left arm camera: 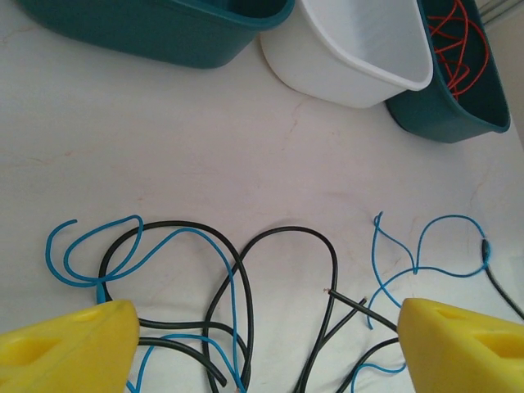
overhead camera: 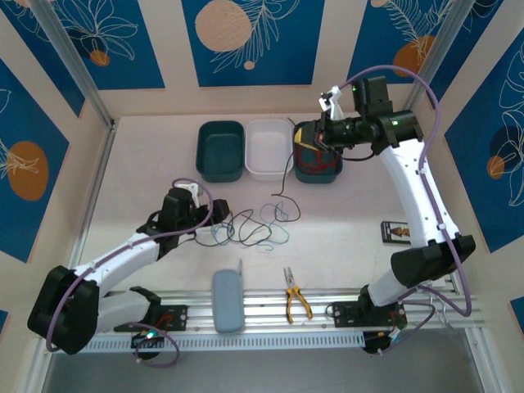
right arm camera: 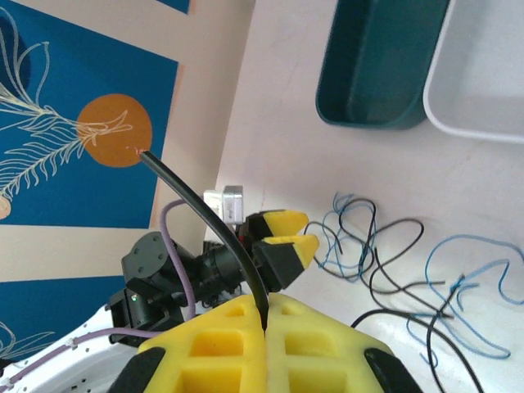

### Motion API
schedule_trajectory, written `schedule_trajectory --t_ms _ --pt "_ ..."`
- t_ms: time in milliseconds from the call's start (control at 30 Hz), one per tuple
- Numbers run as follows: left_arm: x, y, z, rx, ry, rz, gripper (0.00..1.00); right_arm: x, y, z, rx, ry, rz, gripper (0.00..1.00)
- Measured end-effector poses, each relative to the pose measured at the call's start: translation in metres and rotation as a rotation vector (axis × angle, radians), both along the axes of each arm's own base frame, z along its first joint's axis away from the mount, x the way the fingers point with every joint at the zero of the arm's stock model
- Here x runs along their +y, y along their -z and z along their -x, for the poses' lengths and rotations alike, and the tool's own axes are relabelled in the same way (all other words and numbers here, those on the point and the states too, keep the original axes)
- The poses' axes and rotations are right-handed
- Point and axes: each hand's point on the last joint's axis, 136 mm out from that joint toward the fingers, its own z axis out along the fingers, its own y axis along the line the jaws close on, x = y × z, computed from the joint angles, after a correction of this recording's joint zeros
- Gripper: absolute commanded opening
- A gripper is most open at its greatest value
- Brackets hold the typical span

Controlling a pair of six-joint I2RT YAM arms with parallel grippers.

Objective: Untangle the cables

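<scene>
L gripper spread wide, low over the tangle, nothing between the fingers. R gripper pressed together, pinching one black cable right at the tips, up over the far-right teal tray. The cable sticks out stiffly past the fingers.

Cable positions:
- Red cables lie coiled in that far-right tray.
- Blue cables and the other black ones sit mid-table, near side of the trays, just right of L gripper. Loops cross each other several times.
- White tray is the middle one.

Handling, my read:
- Very thin and prob near weightless. Floppy over length but springy enough to keep a loop shape.
- Insulation looks smooth, so expect slip in a light pinch. Needs a full squeeze, square on the pads.
- Nothing pins the clump, so a pull on one strand prob drags the lot and tightens the crossings. Not fragile, but it'll kink.

Where to grab:
- Go for a free end or an outer loop clear of crossings.
- Good candidates in L wrist view are the blue end far left and the cut black end.
- Avoid the mid bundle by the L finger, too many strands stacked there.
- Lift slow, feeding the strand out along its own path.
</scene>
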Motion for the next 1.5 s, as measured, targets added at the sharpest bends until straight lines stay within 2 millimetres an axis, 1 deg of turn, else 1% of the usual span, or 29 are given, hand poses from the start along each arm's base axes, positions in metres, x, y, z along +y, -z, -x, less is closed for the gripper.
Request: schedule_trajectory --t_ms 33,100,167,200,267,300,533,633,767,833,900,1000,1133,1233,1367,1500 --pt "0.001 0.0 0.0 -0.001 -0.002 -0.003 0.89 -0.001 -0.009 0.001 -0.032 0.002 0.005 0.0" --pt "0.001 0.0 0.0 -0.002 -0.006 -0.005 0.95 -0.004 -0.021 0.002 -0.077 0.006 0.016 0.0" --pt "0.002 0.001 0.0 0.001 -0.009 -0.007 1.0 -0.006 -0.021 0.003 -0.088 0.009 0.031 0.0" --pt "0.002 0.001 0.0 0.001 -0.01 -0.008 1.0 -0.007 -0.018 0.004 -0.081 0.009 0.04 0.0" --pt "0.002 0.001 0.0 0.002 -0.011 -0.009 1.0 -0.008 -0.006 0.003 -0.058 0.009 0.06 0.0" --pt "0.003 0.001 0.0 0.002 -0.012 -0.01 1.0 -0.009 0.003 0.002 -0.034 0.011 0.075 0.0" --pt "0.004 0.001 0.001 0.007 -0.013 -0.013 1.0 -0.021 0.086 -0.005 0.164 0.038 0.221 0.0" --pt "0.005 0.001 0.001 0.005 -0.019 -0.017 1.0 -0.027 0.1 -0.003 0.2 0.047 0.261 0.0" --pt "0.006 0.002 0.0 0.002 -0.028 -0.023 1.0 -0.031 0.102 -0.001 0.205 0.046 0.283 0.0" --pt "0.007 0.002 -0.001 0.002 -0.031 -0.025 1.0 -0.033 0.098 0.002 0.204 0.045 0.292 0.0" --pt "0.007 0.002 -0.001 0.002 -0.033 -0.027 1.0 -0.033 0.089 0.003 0.185 0.045 0.292 0.0" --pt "0.009 0.002 -0.001 0.002 -0.039 -0.032 1.0 -0.033 0.063 0.002 0.115 0.046 0.277 0.0" --pt "0.01 0.001 -0.001 -0.002 -0.047 -0.035 1.0 -0.031 0.02 0.008 0.004 0.043 0.23 0.0" --pt "0.011 0.0 -0.002 -0.007 -0.05 -0.035 1.0 -0.029 -0.009 0.012 -0.073 0.034 0.19 0.0" --pt "0.011 0.0 -0.002 -0.009 -0.052 -0.036 1.0 -0.024 -0.03 0.014 -0.136 0.02 0.148 0.0" --pt "0.011 -0.001 -0.002 -0.012 -0.053 -0.035 1.0 -0.015 -0.044 0.003 -0.2 0.001 0.093 0.0"
